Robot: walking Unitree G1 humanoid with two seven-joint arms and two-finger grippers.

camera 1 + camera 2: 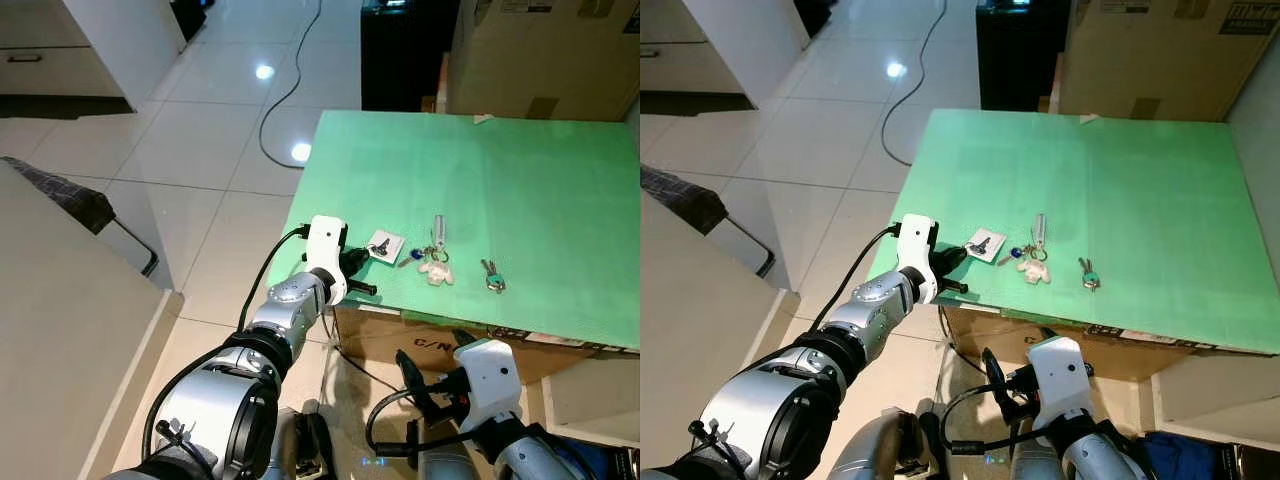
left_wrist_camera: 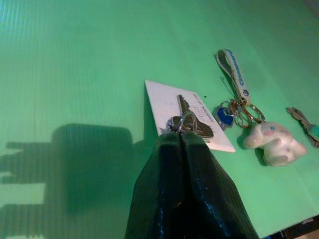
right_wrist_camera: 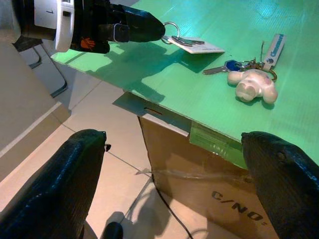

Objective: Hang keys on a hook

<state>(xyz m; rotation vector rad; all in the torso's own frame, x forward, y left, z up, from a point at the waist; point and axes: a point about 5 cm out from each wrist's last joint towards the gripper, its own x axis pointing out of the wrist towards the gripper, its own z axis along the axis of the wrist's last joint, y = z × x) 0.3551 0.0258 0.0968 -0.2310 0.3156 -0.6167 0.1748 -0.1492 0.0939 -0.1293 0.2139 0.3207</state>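
— Where my left gripper [image 2: 180,137] meets the green table [image 1: 520,190], what does it hold?
— Fingers pinched together on the ring of the keys [image 2: 188,122], which lie on a white card [image 2: 169,102] just past my fingertips.
— And your right gripper [image 3: 174,164]?
— Spread wide, low before the table edge; plastic keychain [image 3: 251,83] beyond it.

Green board [image 1: 540,190]: matt, finely ribbed, corrugated plastic look. Keys [image 2: 192,124]: shiny metal on flat white paper card [image 2: 164,102]. White charm [image 2: 276,144] beside card: smooth glossy plastic. Box [image 3: 209,194] under board: matt brown cardboard. Floor tiles [image 1: 200,150]: glossy, reflective.
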